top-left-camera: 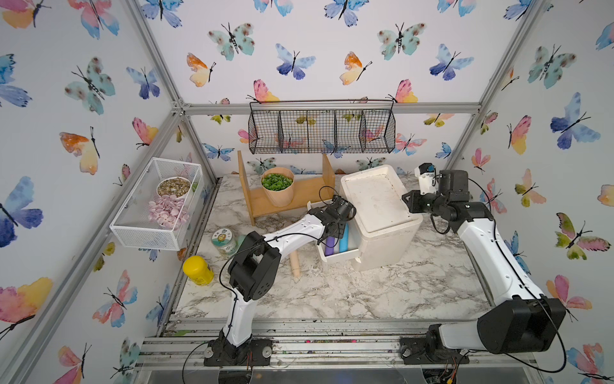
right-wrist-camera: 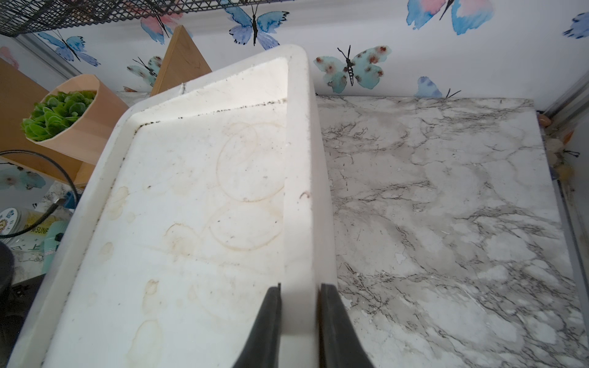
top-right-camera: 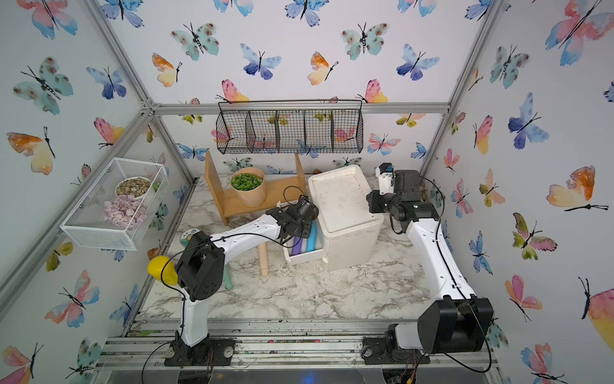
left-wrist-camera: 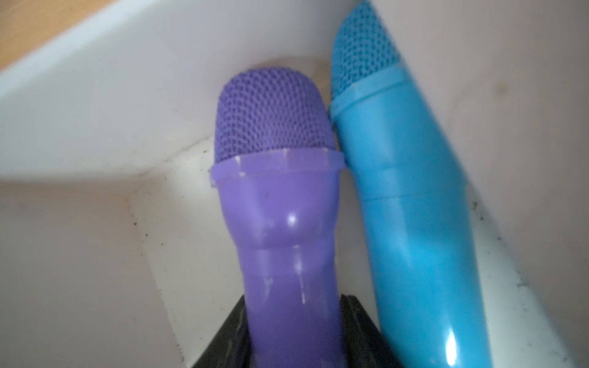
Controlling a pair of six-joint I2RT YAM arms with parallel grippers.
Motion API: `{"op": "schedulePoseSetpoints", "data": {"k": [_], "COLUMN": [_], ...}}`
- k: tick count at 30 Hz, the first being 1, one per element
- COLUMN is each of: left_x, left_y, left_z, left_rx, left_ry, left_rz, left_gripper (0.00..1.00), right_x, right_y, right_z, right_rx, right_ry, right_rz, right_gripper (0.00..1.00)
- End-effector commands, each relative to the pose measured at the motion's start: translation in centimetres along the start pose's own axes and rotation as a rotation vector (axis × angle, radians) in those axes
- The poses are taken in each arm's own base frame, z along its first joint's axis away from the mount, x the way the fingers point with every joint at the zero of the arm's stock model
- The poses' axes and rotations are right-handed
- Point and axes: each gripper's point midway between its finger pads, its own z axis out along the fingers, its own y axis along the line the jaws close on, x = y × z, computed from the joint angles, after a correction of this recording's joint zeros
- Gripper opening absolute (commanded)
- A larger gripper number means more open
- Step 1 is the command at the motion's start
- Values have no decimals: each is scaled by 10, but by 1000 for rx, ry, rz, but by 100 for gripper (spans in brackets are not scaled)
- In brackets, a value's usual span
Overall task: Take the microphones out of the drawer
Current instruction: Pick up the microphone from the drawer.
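Currently: purple plastic microphone (left-wrist-camera: 277, 191) handle between left gripper (left-wrist-camera: 294, 301) fingers (left-wrist-camera: 357, 331), clamp indiscernible; blue plastic microphone (top-left-camera: 344, 237) at its 3 o'clock; right gripper (right-wrist-camera: 300, 288) pinching white plastic drawer cabinet (right-wrist-camera: 298, 159) rim.

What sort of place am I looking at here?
Most likely a robot test cell dressed like a home: aluminium frame, butterfly-wallpaper walls, left arm and right arm bolted beside a marble-look tabletop.

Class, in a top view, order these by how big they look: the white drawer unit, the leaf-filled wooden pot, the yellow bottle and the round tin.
1. white drawer unit
2. wooden pot
3. yellow bottle and round tin: too alike to rank.
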Motion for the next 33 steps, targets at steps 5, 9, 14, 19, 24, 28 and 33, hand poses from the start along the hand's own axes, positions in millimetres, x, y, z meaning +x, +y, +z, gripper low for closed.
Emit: {"op": "schedulePoseSetpoints", "data": {"k": [5,9,14,19,24,28,33], "left_x": [5,1,-9,-19,-25,-28,-36], "left_y": [17,20,22,19,24,33,37], "left_z": [-15,-23,-32,-39,-48,-60,-76], "left_rx": [-51,-50,-40,-26,-41,-51,-46], "left_ry": [-17,-59,-107,-135,-167,-209,-262], "left_rz": [-13,-58,-113,-135,-154,-176,-206], "left_gripper": [39,38,37,37,37,37,36], "right_x": [-7,-7,-6,-5,-4,-2,-1], "right_y": [19,19,19,19,19,18,19], "right_z": [6,7,7,7,7,8,8], "right_rx": [-113,-115,-115,-115,-114,-115,-116], "right_ry": [-17,-17,-15,-14,-14,-9,-9], "right_rz": [65,64,64,65,65,69,71], "right_gripper": [9,9,9,9,9,9,9]}}
